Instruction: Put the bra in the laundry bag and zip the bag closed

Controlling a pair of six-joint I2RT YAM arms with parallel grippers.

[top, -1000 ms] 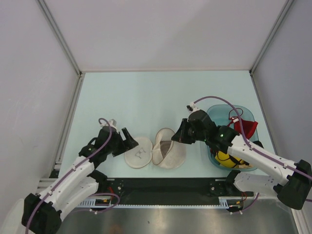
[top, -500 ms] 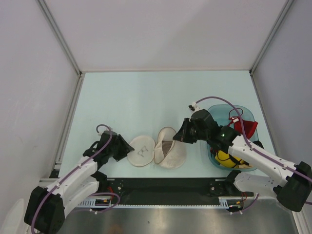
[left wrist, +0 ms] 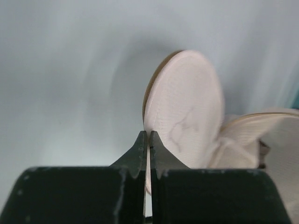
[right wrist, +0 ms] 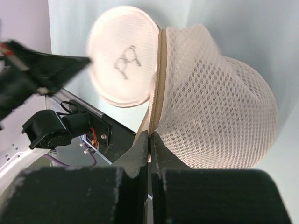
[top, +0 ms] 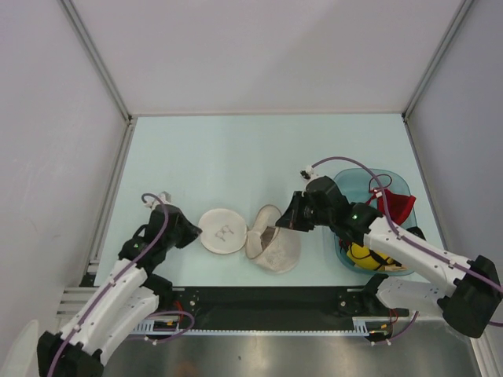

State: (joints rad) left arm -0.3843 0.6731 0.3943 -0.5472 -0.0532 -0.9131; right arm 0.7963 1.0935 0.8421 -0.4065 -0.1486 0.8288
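Pinching the laundry bag (top: 277, 253) from both sides, we have the left hand (top: 191, 234) closed on the rim of its logo flap and the right hand (top: 289, 222) closed on the zip edge of its domed half. A grey-brown patch between the halves looks like the bra (top: 269, 233), so loading seems done. Folding shut and zipping remain.

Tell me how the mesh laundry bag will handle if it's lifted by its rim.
Probably light: the laundry bag is open mesh. Its disc face looks semi-stiff, since it keeps a round shape. The zip rim likely flexes, so the halves may hinge and sag.
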